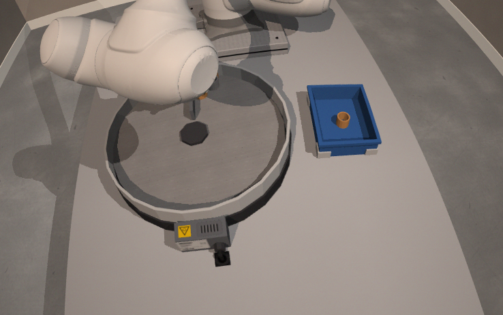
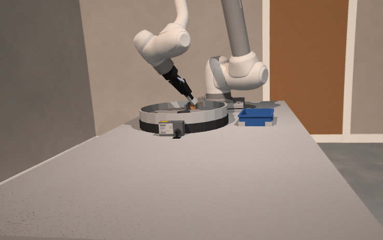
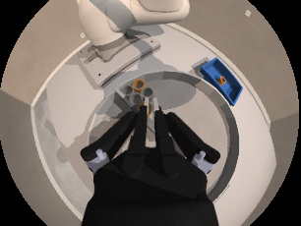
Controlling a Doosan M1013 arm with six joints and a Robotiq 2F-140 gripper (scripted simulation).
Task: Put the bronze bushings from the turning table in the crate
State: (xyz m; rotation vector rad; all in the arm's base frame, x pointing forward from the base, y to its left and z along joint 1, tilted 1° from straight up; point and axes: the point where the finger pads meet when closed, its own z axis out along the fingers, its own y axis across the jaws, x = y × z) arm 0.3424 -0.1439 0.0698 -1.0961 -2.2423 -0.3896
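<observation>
The round turning table (image 1: pixel 196 148) has a raised rim and a black hub (image 1: pixel 193 133). My gripper (image 2: pixel 194 102) reaches down at a slant to the far side of the table. Its fingers are nearly together, with the tips at the rim of a bronze bushing (image 2: pixel 192 106), which shows as an orange sliver between the tips in the wrist view (image 3: pixel 151 108). I cannot see a firm hold on it. Steel bushings (image 2: pixel 187 106) (image 2: pixel 200 104) stand behind it. Another bronze bushing (image 3: pixel 138 84) stands farther back. The blue crate (image 1: pixel 343 110) holds one bronze bushing (image 1: pixel 343 119).
The arm's large joint (image 1: pixel 129 52) hides the far left part of the table in the overhead view. The table's grey control box (image 1: pixel 201 234) sticks out at the front. The robot base (image 1: pixel 245 37) stands behind the table. The crate is to the table's right.
</observation>
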